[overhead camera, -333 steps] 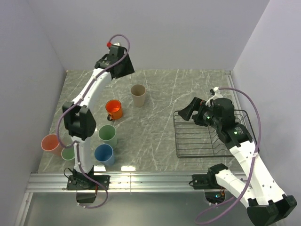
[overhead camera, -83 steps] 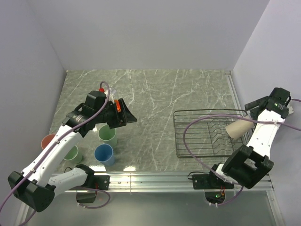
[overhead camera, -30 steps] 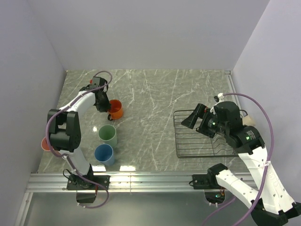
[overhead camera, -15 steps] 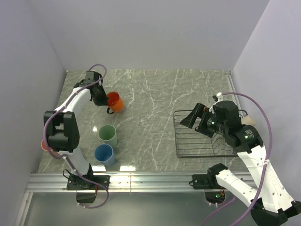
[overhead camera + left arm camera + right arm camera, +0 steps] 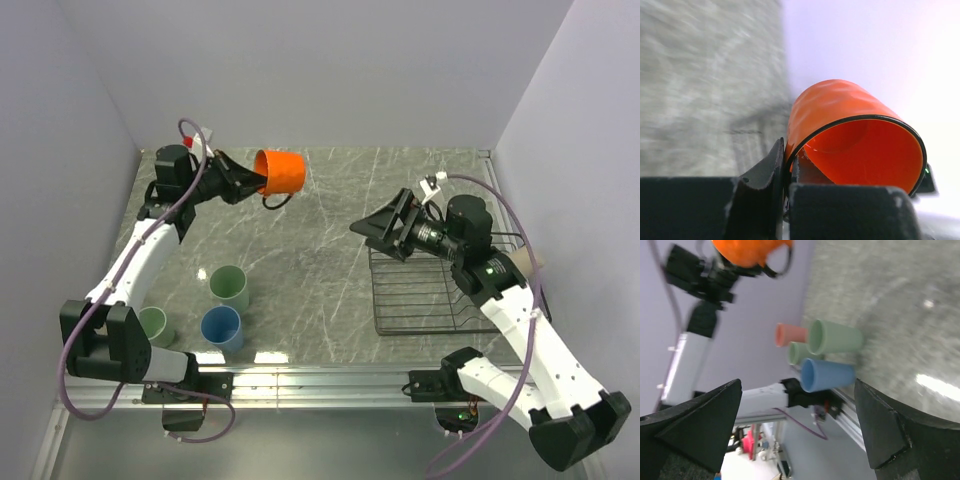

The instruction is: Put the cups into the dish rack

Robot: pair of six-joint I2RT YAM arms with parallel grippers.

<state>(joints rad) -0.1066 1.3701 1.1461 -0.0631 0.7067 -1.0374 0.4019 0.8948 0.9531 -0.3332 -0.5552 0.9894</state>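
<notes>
Your left tool (image 5: 252, 184) clamps the rim of the shiny orange mug (image 5: 283, 170), which is tipped sideways; your right tool (image 5: 384, 228) is released.

The orange mug (image 5: 280, 170) no longer stands on the table (image 5: 330, 200). The left gripper (image 5: 248, 185) now pinches its rim and holds it on its side in the air near the back wall. The right gripper (image 5: 378, 232) has swung left past the rack (image 5: 420, 300), fingers spread. The beige cup (image 5: 541, 263) has gone from mid-table to the rack's right edge.
</notes>
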